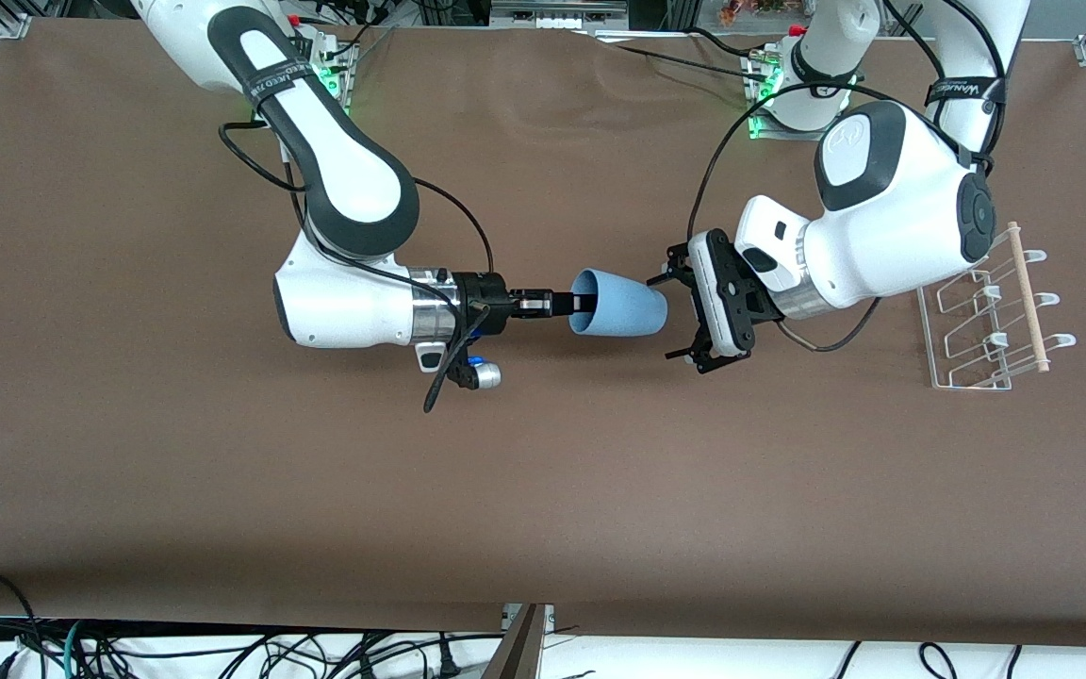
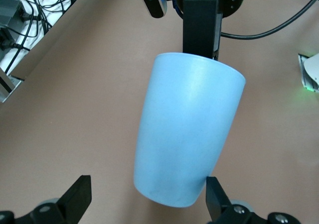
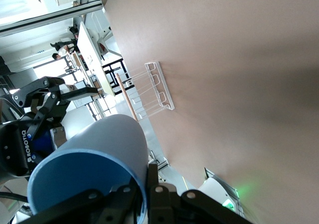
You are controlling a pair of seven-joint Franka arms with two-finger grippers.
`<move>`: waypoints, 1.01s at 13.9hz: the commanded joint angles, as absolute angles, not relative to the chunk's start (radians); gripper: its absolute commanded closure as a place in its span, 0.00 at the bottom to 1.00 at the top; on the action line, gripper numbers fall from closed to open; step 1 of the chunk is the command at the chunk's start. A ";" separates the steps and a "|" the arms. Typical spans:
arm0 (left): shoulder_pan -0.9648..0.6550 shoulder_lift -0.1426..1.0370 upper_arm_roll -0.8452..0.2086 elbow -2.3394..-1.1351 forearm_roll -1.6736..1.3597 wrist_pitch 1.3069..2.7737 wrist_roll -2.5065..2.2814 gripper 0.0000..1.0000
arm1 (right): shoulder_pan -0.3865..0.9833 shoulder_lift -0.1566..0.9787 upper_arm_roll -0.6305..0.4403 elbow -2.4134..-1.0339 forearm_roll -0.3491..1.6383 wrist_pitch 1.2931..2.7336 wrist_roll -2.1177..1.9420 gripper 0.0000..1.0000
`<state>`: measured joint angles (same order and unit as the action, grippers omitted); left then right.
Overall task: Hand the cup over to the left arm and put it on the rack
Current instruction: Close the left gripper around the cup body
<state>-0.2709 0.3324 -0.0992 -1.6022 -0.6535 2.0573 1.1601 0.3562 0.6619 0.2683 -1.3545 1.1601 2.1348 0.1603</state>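
Over the middle of the brown table (image 1: 543,471), the cup (image 1: 620,304) is hanging in the air on its side, mouth turned toward the right arm's end, closed base pointing toward the left arm's end. The right gripper (image 1: 581,303) is pinching the rim: one finger is lying inside the mouth, the other outside the wall, jaws clamped tight on that thin edge. From the right wrist view the light-blue rim is filling the lower corner, with the finger (image 3: 153,194) pressing against the outer wall.

Just off the cup's base, the left gripper (image 1: 681,316) is standing with its jaws spread as wide as they go, holding nothing. Its fingertips are lining up on either side of the base. In the left wrist view, the cup (image 2: 187,134) is sitting between the two dark fingers (image 2: 215,194), one pad looking close to or touching the wall near the base, the other finger standing clear with table showing in the gap. Whether that nearer pad is truly touching, cannot tell. At the cup's mouth in that view the right gripper's black finger is showing above the rim.

Toward the left arm's end of the table, the rack (image 1: 986,325) is resting on the cloth, clear frame, white hooked pegs, wooden dowel (image 1: 1027,297) running across it. It is well apart from the cup, partly hidden by the left arm's wrist.
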 commanded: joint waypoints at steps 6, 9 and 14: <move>-0.330 0.365 -0.092 -1.583 -0.666 2.117 1.204 0.00 | 0.377 0.675 0.270 -1.325 1.180 2.149 0.173 1.00; -0.347 0.365 -0.091 -1.586 -0.664 2.117 1.207 0.14 | 0.377 0.675 0.270 -1.325 1.180 2.149 0.173 1.00; -0.345 0.365 -0.091 -1.586 -0.666 2.112 1.210 0.98 | 0.377 0.675 0.270 -1.325 1.180 2.149 0.173 1.00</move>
<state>-0.3352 0.3529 -0.0994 -1.6025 -0.6518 2.0986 1.1995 0.3667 0.6652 0.2640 -1.3511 1.1610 2.1545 0.1608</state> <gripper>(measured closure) 0.211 0.943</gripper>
